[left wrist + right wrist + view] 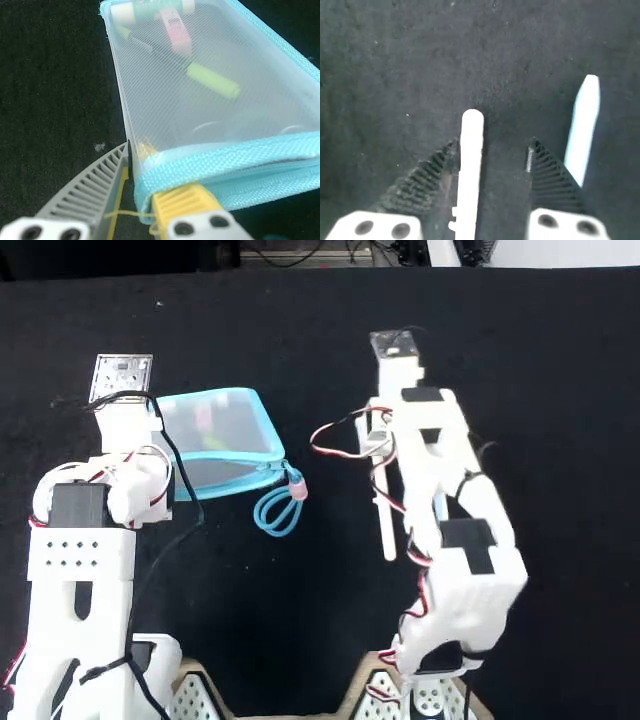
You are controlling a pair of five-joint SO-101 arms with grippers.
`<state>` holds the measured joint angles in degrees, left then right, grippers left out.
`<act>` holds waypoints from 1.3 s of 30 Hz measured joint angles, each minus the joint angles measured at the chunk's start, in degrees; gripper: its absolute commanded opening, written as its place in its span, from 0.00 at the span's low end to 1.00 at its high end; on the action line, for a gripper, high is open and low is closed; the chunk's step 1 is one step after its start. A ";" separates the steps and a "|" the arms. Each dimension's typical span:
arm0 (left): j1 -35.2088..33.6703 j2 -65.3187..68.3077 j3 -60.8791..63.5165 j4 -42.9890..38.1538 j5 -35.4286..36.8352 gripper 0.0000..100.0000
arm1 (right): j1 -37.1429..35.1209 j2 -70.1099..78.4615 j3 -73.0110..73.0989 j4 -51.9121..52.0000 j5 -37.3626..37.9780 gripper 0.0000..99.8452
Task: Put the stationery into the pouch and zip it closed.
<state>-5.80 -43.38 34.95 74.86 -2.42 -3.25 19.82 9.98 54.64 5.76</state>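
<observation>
The pouch is clear mesh with turquoise trim and lies at the left of the black table. Pink and green stationery shows through it. Its zip pull carries a pink bead and a blue loop. My left gripper is shut on the pouch's corner. My right gripper stands open low over the table's middle. A white pen lies between its fingers, against one of them. A second white pen lies just outside the other finger.
The black cloth covers the whole table. The arms' bases stand at the near edge. Cables hang beside the right arm.
</observation>
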 measured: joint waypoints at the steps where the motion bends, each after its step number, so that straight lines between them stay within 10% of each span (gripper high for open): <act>1: 0.00 0.00 0.00 0.00 0.00 0.03 | -0.35 1.05 -0.26 0.09 0.88 0.20; 6: 0.00 0.00 0.00 0.00 0.00 0.03 | -0.79 2.99 -0.26 0.09 6.51 0.00; 39: 0.00 0.00 0.00 0.00 0.00 0.03 | -1.32 3.96 -2.55 28.31 25.93 0.13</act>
<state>-5.80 -43.38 34.95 74.86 -2.42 -4.57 23.78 7.43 82.95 31.69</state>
